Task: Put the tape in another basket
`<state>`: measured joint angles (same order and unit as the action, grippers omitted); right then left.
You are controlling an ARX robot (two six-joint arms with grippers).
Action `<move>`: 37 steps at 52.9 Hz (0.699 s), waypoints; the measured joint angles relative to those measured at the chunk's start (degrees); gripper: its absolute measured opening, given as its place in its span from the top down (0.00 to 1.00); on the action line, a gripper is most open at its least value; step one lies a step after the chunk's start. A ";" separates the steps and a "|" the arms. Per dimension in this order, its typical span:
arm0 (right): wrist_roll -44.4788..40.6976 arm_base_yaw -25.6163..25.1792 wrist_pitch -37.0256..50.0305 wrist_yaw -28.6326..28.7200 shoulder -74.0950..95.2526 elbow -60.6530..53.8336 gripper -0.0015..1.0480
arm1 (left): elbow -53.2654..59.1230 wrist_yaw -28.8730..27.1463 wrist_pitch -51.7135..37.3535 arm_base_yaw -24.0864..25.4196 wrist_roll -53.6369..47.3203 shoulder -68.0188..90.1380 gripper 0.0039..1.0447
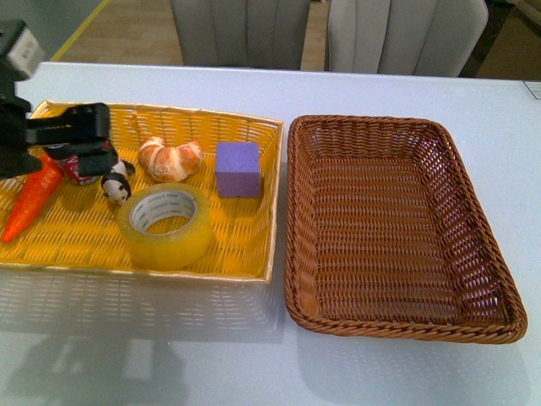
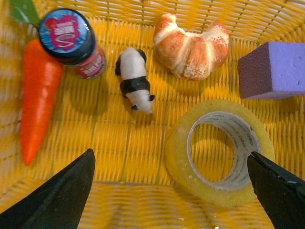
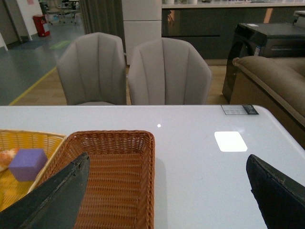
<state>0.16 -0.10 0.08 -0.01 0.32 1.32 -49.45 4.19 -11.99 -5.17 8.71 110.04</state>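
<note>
The tape (image 1: 165,224), a thick yellowish roll with a white printed core, lies flat in the yellow basket (image 1: 76,241) near its front side. The dark brown wicker basket (image 1: 389,228) stands to its right with nothing in it. My left gripper (image 1: 84,139) hovers open over the yellow basket's back left. In the left wrist view the tape (image 2: 177,155) lies below and between the spread fingers of the left gripper (image 2: 171,153), nearer one finger, untouched. My right gripper (image 3: 167,156) is open above the white table beside the brown basket (image 3: 109,176); it is out of the front view.
Sharing the yellow basket are a carrot (image 1: 34,196), a small can (image 1: 76,165), a panda figure (image 1: 117,182), a croissant (image 1: 171,158) and a purple cube (image 1: 237,168). Two grey chairs (image 3: 133,71) stand behind the table.
</note>
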 joint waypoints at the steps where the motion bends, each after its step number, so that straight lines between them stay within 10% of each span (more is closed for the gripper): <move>1: 0.00 0.00 0.00 0.00 0.00 0.00 0.09 | -1.03 -0.04 0.13 -0.24 0.31 1.33 0.08; 37: 0.00 0.00 0.00 0.00 0.00 0.00 0.09 | -16.57 -1.03 5.25 -3.48 7.76 20.33 0.08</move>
<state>0.16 -0.10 0.08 -0.01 0.32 1.32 -66.02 3.16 -6.74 -8.64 16.47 130.37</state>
